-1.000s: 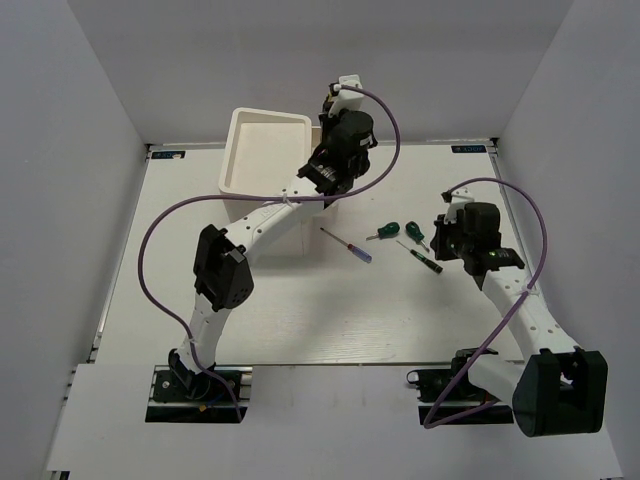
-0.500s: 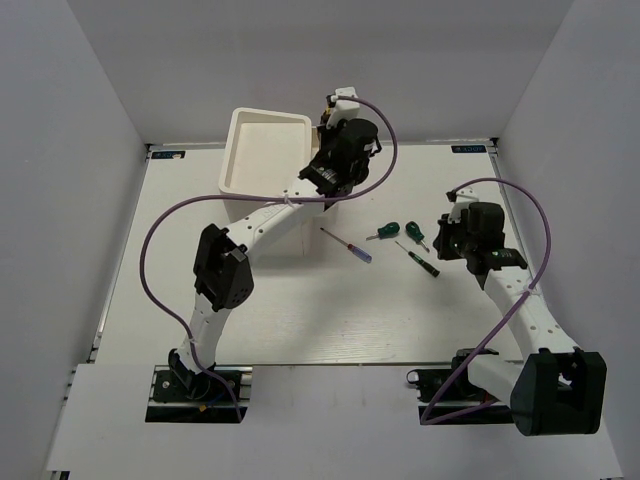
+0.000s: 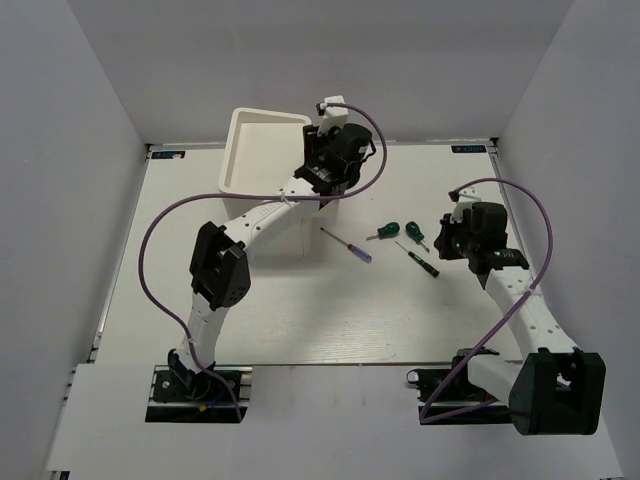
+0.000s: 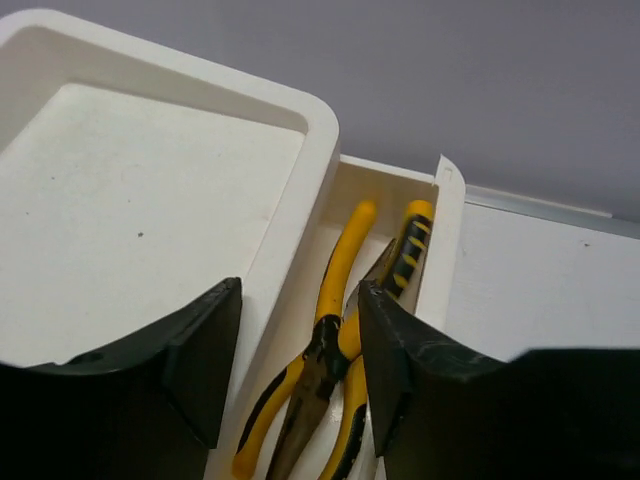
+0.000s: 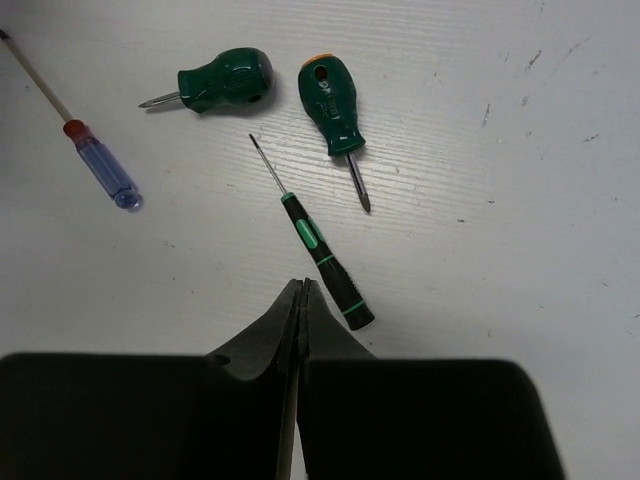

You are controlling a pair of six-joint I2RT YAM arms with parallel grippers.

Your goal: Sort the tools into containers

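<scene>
Since both pliers [image 4: 335, 300] lie in the white box's [image 4: 300, 110] side slot [image 4: 447, 220], the left gripper [image 4: 297, 330] is held parted and empty above them, while the right gripper [image 5: 300, 295] is held shut near the slim screwdriver [image 5: 320, 255].

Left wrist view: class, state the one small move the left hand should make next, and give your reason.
Probably lift the left hand up and away from the white box: it stands open and empty, both pliers already lie in the narrow side slot, and four screwdrivers lie on the table.
</scene>
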